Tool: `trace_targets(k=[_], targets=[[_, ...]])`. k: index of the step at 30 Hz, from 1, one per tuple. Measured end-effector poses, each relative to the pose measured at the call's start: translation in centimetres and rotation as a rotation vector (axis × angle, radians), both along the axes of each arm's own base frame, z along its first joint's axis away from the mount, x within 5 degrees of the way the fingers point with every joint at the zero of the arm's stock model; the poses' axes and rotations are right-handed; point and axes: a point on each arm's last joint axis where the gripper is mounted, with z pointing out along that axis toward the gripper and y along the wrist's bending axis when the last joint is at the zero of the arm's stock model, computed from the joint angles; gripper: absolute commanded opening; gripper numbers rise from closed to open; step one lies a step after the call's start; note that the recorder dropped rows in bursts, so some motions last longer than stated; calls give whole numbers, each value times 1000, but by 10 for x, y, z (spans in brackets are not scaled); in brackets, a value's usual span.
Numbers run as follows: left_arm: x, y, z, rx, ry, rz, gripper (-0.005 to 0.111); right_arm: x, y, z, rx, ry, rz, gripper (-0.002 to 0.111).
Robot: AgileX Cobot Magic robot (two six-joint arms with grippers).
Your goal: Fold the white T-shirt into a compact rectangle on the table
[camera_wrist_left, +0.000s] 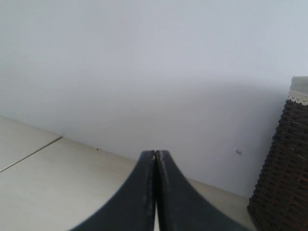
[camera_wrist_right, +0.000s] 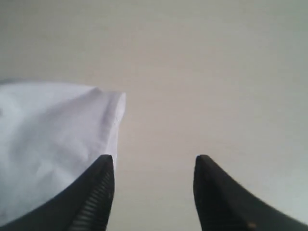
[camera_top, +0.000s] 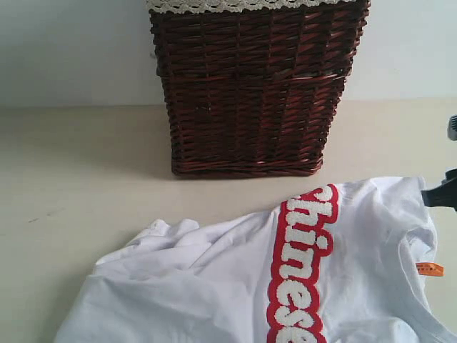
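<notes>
The T-shirt [camera_top: 214, 286] is laid crumpled and unfolded on the surface [camera_top: 71, 179]. In the exterior view it lies in the near part, in front of a dark wicker basket [camera_top: 250, 93] and apart from it. Red-outlined lettering [camera_top: 300, 264] is seen running across the chest. An orange tag [camera_top: 429, 269] is seen at the neck opening, near the right edge of that view. The hem end is bunched up towards the left. A lace trim [camera_top: 250, 6] is fitted along the basket rim.

The shirt is shown almost whole in the exterior view only. Of the right arm [camera_top: 443, 193], only a dark piece is seen there, at the right edge, just beside the shoulder of the shirt.

In the left wrist view the left tool [camera_wrist_left: 155, 153] is shown fully closed. Its fingers are pressed flat together and nothing is held between them. Bare surface, a pale wall [camera_wrist_left: 144, 72] and one side of the basket are covered by this view. The shirt lies outside it.

In the right wrist view the right tool [camera_wrist_right: 153, 161] is shown with its jaws standing well apart. Only bare surface is seen between them, and nothing is gripped. A hemmed edge of the shirt is seen next to one finger [camera_wrist_right: 98, 192]. Whether that finger touches the cloth cannot be told. The lettering and tag are shown in neither wrist view
</notes>
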Motion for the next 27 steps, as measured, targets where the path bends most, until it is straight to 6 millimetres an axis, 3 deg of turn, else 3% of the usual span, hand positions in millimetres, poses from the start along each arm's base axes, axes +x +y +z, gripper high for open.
trace_targets(k=[6, 17, 23, 27], targets=[[0, 0, 0, 0, 0, 0, 0, 10, -8, -14, 99, 130, -13, 23], [0, 0, 0, 0, 0, 0, 0, 23, -14, -40, 64, 181, -27, 21], [0, 0, 0, 0, 0, 0, 0, 37, -16, -56, 46, 224, 7, 2], [0, 0, 0, 0, 0, 0, 0, 51, -14, -51, 96, 222, 6, 0]])
